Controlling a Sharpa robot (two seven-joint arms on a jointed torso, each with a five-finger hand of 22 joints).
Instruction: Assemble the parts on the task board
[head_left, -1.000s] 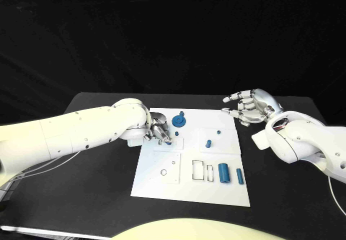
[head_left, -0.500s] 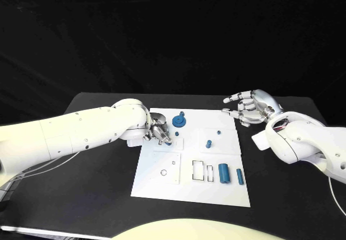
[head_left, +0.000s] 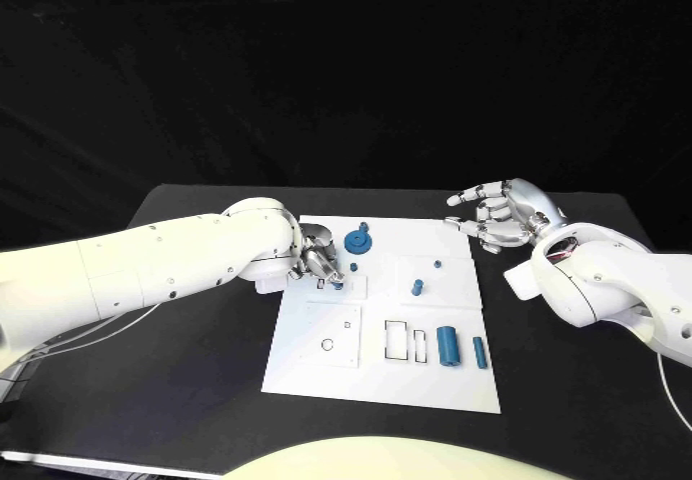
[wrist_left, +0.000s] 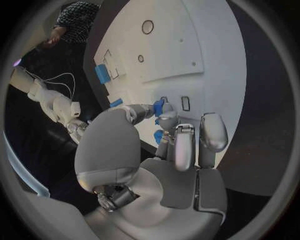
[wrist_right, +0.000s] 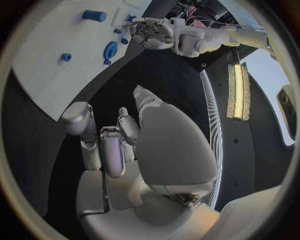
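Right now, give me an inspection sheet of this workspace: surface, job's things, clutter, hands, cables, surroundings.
Surface: black table, white task board in its middle.
Job's things: round blue part at the board's far side; three small blue pegs mid-board; two blue cylinders lying at its right near part.
Clutter: nothing seen.
Hands: left hand pinches a small blue part over the board's left far part; right hand off the board's far right corner, fingers curled, holding nothing.
Cables: thin white cable along the left arm, another by the right arm.
Surroundings: black backdrop.
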